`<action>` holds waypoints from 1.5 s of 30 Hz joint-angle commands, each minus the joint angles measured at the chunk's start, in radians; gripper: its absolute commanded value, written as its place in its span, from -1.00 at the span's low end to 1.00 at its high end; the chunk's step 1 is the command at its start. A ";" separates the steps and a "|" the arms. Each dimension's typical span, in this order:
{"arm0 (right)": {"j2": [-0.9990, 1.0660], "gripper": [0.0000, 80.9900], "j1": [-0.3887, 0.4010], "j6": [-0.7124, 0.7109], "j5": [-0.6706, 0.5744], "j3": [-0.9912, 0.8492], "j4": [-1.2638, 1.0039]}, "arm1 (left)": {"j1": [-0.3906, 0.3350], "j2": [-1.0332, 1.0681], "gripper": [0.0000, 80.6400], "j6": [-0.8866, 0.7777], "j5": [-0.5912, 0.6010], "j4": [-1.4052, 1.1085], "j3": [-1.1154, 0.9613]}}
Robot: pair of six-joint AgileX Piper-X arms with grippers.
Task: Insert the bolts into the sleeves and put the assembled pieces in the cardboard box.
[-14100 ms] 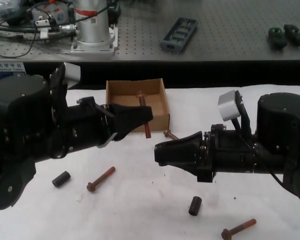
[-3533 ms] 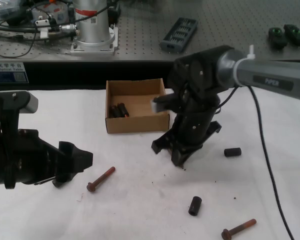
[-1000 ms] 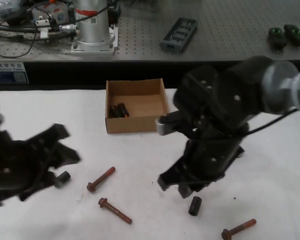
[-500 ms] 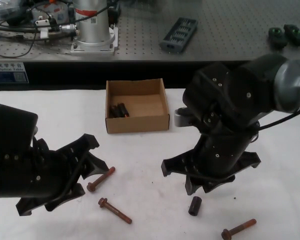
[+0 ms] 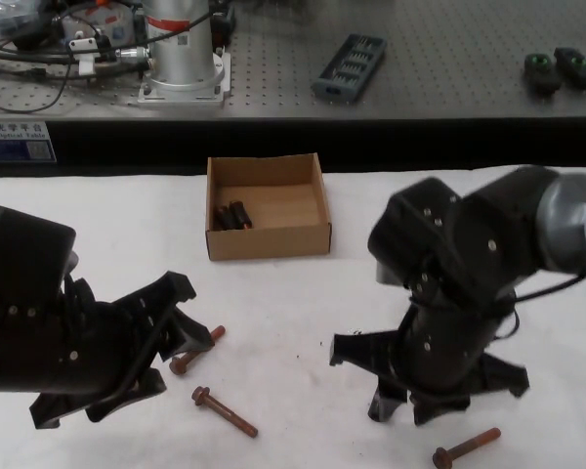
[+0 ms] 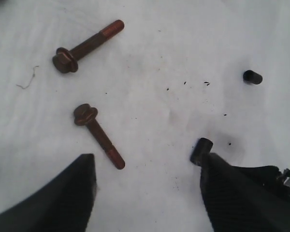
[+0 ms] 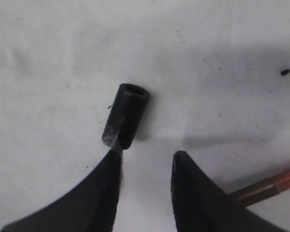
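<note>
A black sleeve (image 7: 127, 116) lies on the white cloth just beyond one fingertip of my open right gripper (image 7: 147, 159), not between the fingers. In the high view that gripper (image 5: 400, 408) points down at the near right. A rusty bolt (image 5: 466, 447) lies beside it. My left gripper (image 5: 195, 313) stands open at the near left, above two bolts (image 6: 87, 46) (image 6: 99, 137). A second sleeve (image 6: 201, 150) lies farther off. The cardboard box (image 5: 270, 242) holds assembled pieces (image 5: 230, 215).
White cloth covers the bench. Behind the cloth a perforated table carries a metal post (image 5: 181, 49), a grey rack (image 5: 349, 66) and cables. Bare cloth lies between the two arms and in front of the box.
The right arm has dropped toward the near edge and now covers the sleeve in the high view. The left arm swung right a second ago and has since hardly shifted.
</note>
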 commanded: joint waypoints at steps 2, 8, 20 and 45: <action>-0.013 -0.34 -0.004 0.044 0.011 -0.001 -0.039 | -0.002 0.001 0.15 0.054 0.002 0.013 -0.002; -0.013 -0.34 -0.002 0.095 -0.012 -0.001 -0.122 | -0.002 0.001 0.15 0.061 0.002 0.013 -0.002; 0.014 -0.34 -0.002 0.149 0.002 -0.001 -0.150 | -0.002 0.001 0.15 0.061 0.002 0.013 -0.002; 0.071 -0.89 -0.002 0.054 -0.021 0.016 -0.142 | -0.002 0.001 0.15 0.061 0.019 0.013 -0.002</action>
